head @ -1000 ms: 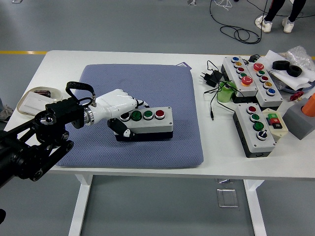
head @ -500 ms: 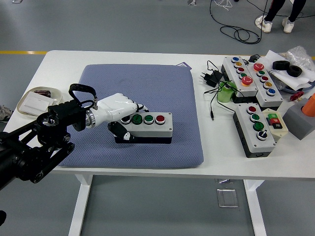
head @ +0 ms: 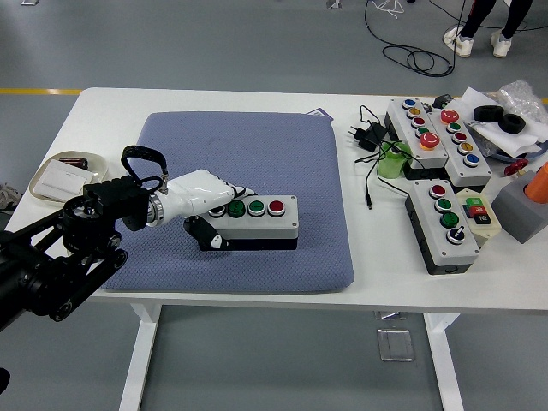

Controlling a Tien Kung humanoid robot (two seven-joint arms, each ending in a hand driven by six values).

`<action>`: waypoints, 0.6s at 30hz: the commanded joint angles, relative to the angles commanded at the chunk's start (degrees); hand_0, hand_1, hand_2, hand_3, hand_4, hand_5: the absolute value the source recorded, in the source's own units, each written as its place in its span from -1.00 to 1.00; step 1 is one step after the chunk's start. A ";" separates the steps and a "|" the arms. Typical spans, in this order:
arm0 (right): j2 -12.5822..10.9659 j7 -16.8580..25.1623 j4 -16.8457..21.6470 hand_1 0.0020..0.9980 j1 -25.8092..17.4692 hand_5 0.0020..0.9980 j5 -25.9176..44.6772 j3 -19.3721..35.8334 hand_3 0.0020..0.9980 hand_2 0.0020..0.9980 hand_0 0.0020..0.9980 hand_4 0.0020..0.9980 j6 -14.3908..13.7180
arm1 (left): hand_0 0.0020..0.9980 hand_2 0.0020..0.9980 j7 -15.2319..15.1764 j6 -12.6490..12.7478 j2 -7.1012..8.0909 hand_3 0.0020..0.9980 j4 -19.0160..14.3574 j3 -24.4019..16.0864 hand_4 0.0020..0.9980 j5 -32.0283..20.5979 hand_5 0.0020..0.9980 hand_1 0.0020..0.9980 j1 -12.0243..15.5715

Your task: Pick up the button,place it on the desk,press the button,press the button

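A grey button box [head: 265, 221] with two green buttons and a red one lies flat on the blue mat [head: 248, 145], near the mat's front edge. My left hand [head: 219, 219], white on a black arm, comes in from the lower left and is shut on the box's left end. Its fingers [head: 224, 193] lie over the top and cover the leftmost button, and the thumb [head: 211, 239] presses the front side. My right hand is out of sight.
Three more button boxes [head: 445, 224] [head: 418, 133] [head: 461, 137] sit on the right of the table with a black adapter and cables [head: 368, 135]. A white tray [head: 62, 175] lies at the left edge. A grey block [head: 521, 210] stands far right. A person's feet [head: 475, 38] show at the top.
The box, tilted and slightly raised a second ago, has settled flat on the mat. My left hand has dropped a little with it.
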 joint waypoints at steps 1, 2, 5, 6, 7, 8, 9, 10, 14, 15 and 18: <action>0.00 0.02 0.00 -0.11 0.01 -0.57 0.10 -0.06 0.12 0.24 0.28 -0.38 -0.02 | 0.15 0.71 0.11 -0.20 0.13 1.00 -0.36 -0.27 0.93 0.00 0.07 0.46 0.09; 0.00 0.03 0.00 -0.11 0.01 -0.57 0.15 -0.09 0.12 0.24 0.28 -0.38 -0.04 | 0.15 0.71 0.17 -0.30 0.19 1.00 -0.54 -0.41 0.93 0.00 0.07 0.46 0.13; -0.02 0.07 0.00 -0.11 0.01 -0.57 0.23 -0.12 0.12 0.24 0.28 -0.38 -0.07 | 0.24 0.77 0.53 -0.99 0.55 1.00 -1.95 -1.28 1.00 0.00 0.26 0.53 0.36; -0.02 0.07 0.00 -0.11 0.01 -0.57 0.23 -0.12 0.12 0.24 0.28 -0.38 -0.08 | 0.24 0.77 0.57 -1.05 0.58 1.00 -2.08 -1.37 1.00 0.00 0.26 0.53 0.38; -0.02 0.08 0.00 -0.11 0.01 -0.57 0.24 -0.12 0.12 0.24 0.28 -0.38 -0.08 | 0.24 0.77 0.61 -1.16 0.61 1.00 -2.27 -1.50 1.00 0.00 0.26 0.53 0.39; -0.02 0.09 0.00 -0.11 -0.01 -0.57 0.27 -0.11 0.12 0.24 0.28 -0.38 -0.10 | 0.24 0.77 0.70 -1.47 0.68 1.00 -2.76 -1.86 1.00 0.00 0.26 0.53 0.41; -0.03 0.10 0.00 -0.11 0.00 -0.57 0.27 -0.12 0.12 0.24 0.28 -0.38 -0.10 | 0.24 0.77 0.73 -1.72 0.73 1.00 -3.08 -2.12 1.00 0.00 0.26 0.53 0.44; -0.04 0.11 0.00 -0.11 0.01 -0.57 0.25 -0.14 0.12 0.24 0.28 -0.38 -0.09 | 0.24 0.77 0.75 -2.03 0.79 1.00 -3.42 -2.42 1.00 0.00 0.26 0.53 0.49; -0.02 0.13 0.00 -0.11 0.03 -0.57 0.31 -0.11 0.12 0.24 0.28 -0.38 -0.14 | 0.32 0.79 0.74 -3.72 1.19 1.00 -5.25 -4.06 1.00 0.00 0.30 0.59 1.02; -0.03 0.15 0.00 -0.11 0.04 -0.57 0.42 -0.17 0.12 0.24 0.28 -0.38 -0.16 | 0.32 0.79 0.72 -4.31 1.37 1.00 -5.97 -4.73 1.00 0.00 0.30 0.59 1.26; -0.04 0.21 0.00 -0.11 0.05 -0.57 0.60 -0.15 0.12 0.24 0.28 -0.38 -0.27 | 0.53 0.87 0.71 -6.31 1.88 1.00 -9.05 -7.62 1.00 0.00 0.37 0.73 2.22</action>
